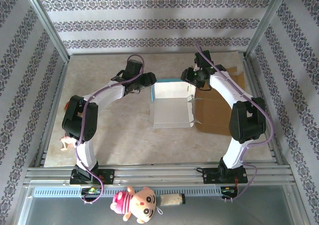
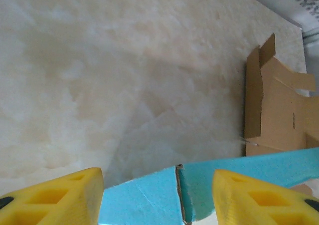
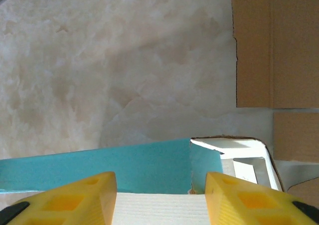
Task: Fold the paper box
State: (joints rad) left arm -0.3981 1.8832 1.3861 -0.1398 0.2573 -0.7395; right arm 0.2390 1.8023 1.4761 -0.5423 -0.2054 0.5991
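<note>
The wall of the paper box (image 1: 172,110) is being left unclamped by the left end effector (image 2: 158,176) and right end effector (image 3: 160,179), both open, so springback is being risked.

From above, the paper box (image 1: 172,112) has its far corners covered by the left gripper (image 1: 151,83) and right gripper (image 1: 187,77). Right of the box, the flat cardboard (image 1: 214,117) lies partly under the right arm (image 1: 227,88). Both wrist views cut the box at their bottom edge.
</note>
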